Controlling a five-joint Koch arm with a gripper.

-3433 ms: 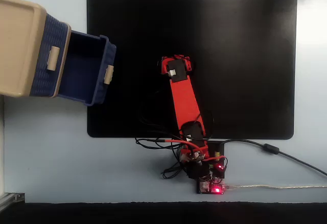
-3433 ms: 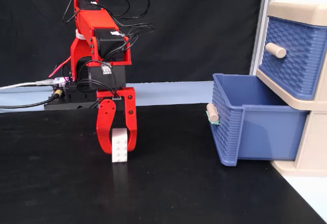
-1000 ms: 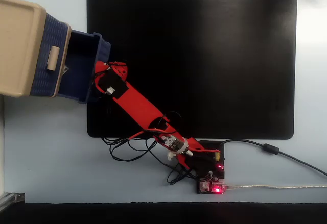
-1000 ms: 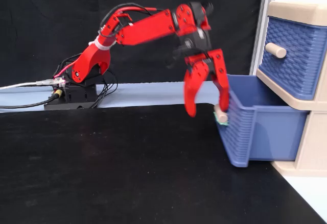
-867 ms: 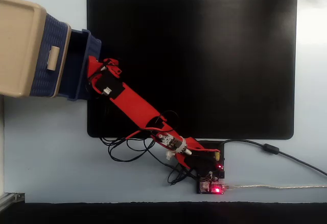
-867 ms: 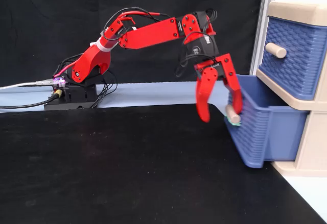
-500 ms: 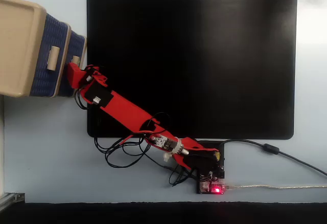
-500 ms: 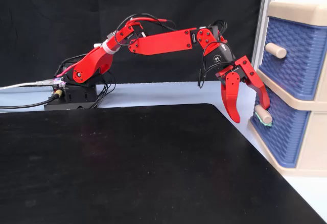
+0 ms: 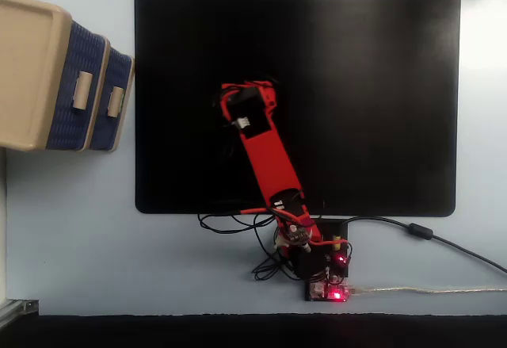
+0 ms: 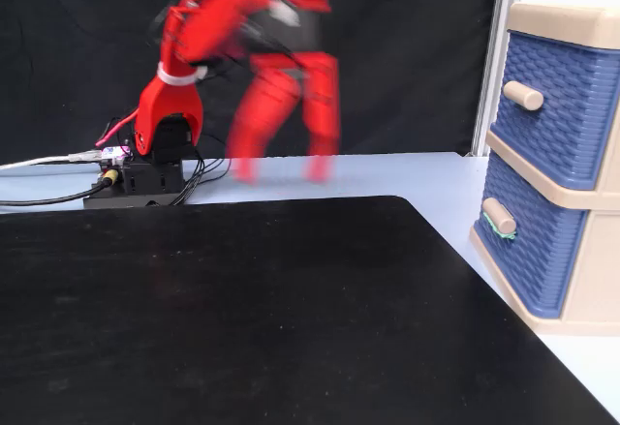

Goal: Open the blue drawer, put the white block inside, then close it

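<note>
The blue drawer point(image 10: 534, 251) is the lower one in the beige cabinet point(image 10: 581, 28). It sits pushed in, its front point(image 9: 119, 101) standing slightly proud of the upper drawer's, and its beige handle point(image 10: 498, 216) is free. The white block is hidden from both fixed views. My red arm point(image 9: 265, 154) reaches over the middle of the mat, well away from the cabinet. Motion blurs my gripper point(image 10: 281, 166), which hangs high above the mat's far edge. It is open, two fingers spread, with nothing between them.
A large black mat point(image 9: 356, 86) covers most of the pale blue table. The upper navy drawer point(image 10: 552, 106) is shut too. The arm's base point(image 10: 145, 178), its lit board point(image 9: 329, 288) and loose cables point(image 9: 428, 237) lie at one edge of the table.
The gripper carried the white block to the open drawer. It then pushed the drawer front until it shut. Since half a second ago the arm has swung back from the handle and risen over the mat.
</note>
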